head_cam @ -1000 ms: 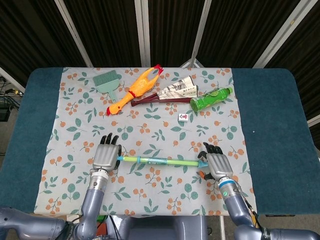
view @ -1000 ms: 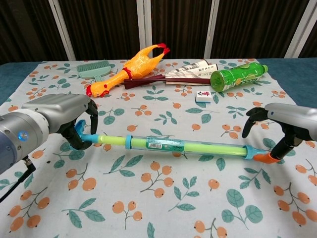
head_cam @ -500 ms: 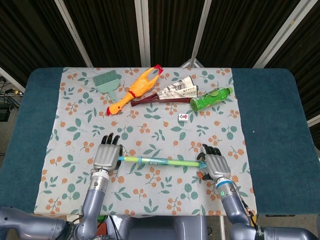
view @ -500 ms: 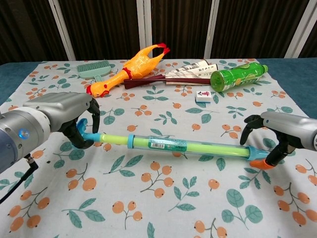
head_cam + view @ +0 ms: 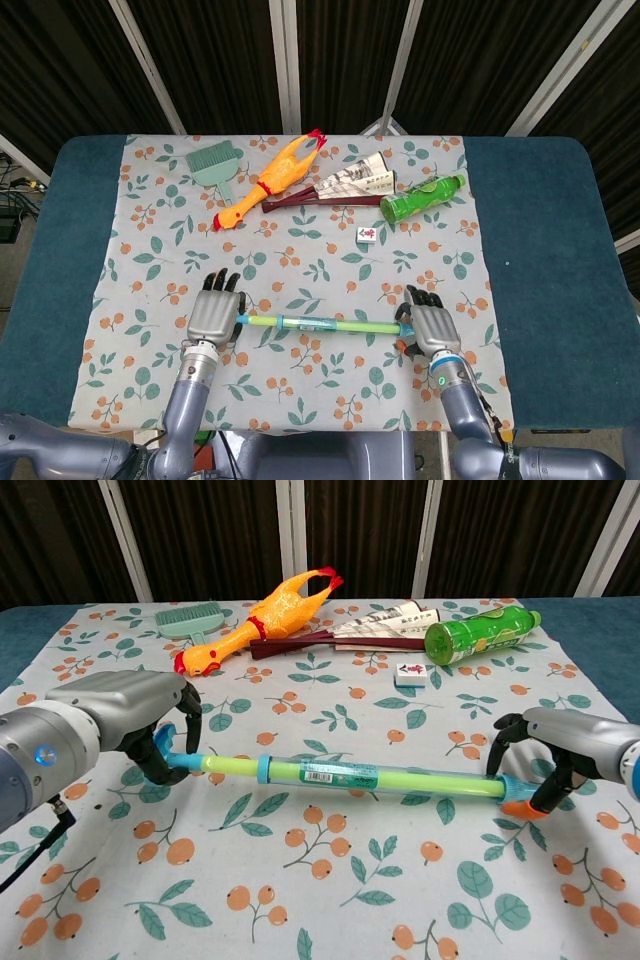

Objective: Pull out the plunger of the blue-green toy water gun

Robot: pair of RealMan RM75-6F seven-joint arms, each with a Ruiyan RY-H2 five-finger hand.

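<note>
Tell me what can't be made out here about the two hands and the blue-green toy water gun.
- Head view: the left hand covers the blue-green toy water gun handle end.
- Chest view: the right hand fingers hide how the orange tip is held.
- The label on the barrel is too small to read in both views.

I work in what looks like a robot test room, not a home. My table (image 5: 540,230) has a dark blue-green cover with a flower-pattern cloth (image 5: 300,260) on it. Behind it hang black pleated curtains (image 5: 210,60) with white metal bars (image 5: 285,60), and cables (image 5: 15,185) lie on the floor.
</note>
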